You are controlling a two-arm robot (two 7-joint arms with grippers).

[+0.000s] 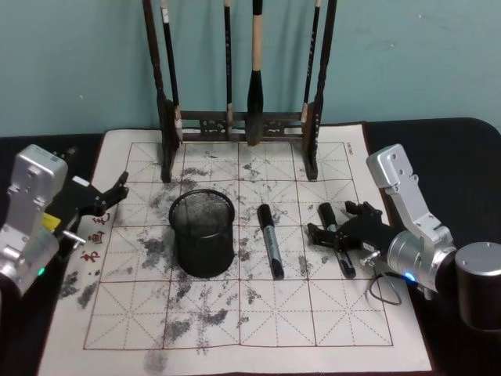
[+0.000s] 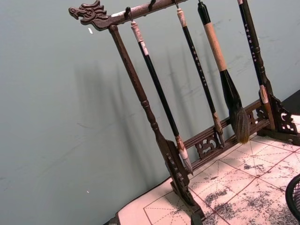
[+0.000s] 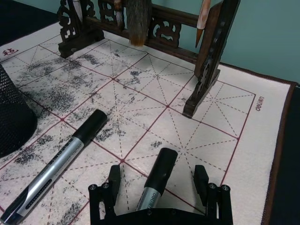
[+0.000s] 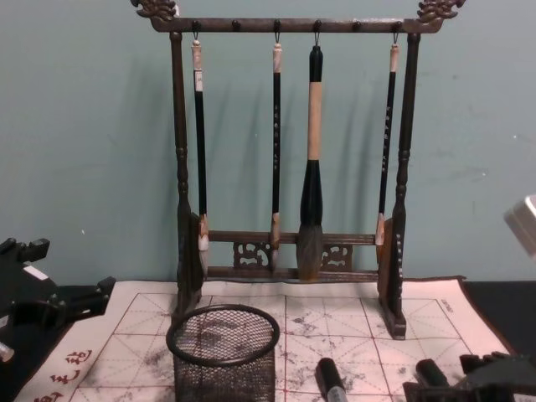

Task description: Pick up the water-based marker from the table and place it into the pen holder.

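Head view: the right gripper (image 1: 337, 229) is low over the mat (image 1: 235, 329), with its jaws wide and one on each side of the water-based marker (image 1: 326, 214). I take this one as the target since the gripper is lined up on it. A second marker (image 1: 271, 241) lies between it and the pen holder (image 1: 202, 205), close to the holder but not touching it. I see nothing inside the holder. The left gripper (image 1: 109, 196) is parked at the mat's left edge, well away from the holder, and I can't tell its state.

Left wrist view: mostly the brush rack (image 2: 159, 136) with its hanging brushes, plus a sliver of the holder's mesh at the frame edge. It adds nothing on progress.

Right wrist view: this is the clearest view. The fingers (image 3: 112, 180) stand apart with a gap on both sides of the marker barrel, and the barrel lies flat on the mat. There's no contact that I can see, so no grasp yet. The second marker lies beside it, nearer the holder.

Chest view: the holder stands upright in front of the rack. Both marker caps are low on the mat to its right, and the right gripper is at the bottom corner by the far one.

My read is that the approach is done and the gripper is aligned. Close, lift, carry past the second marker and drop into the holder are all left.
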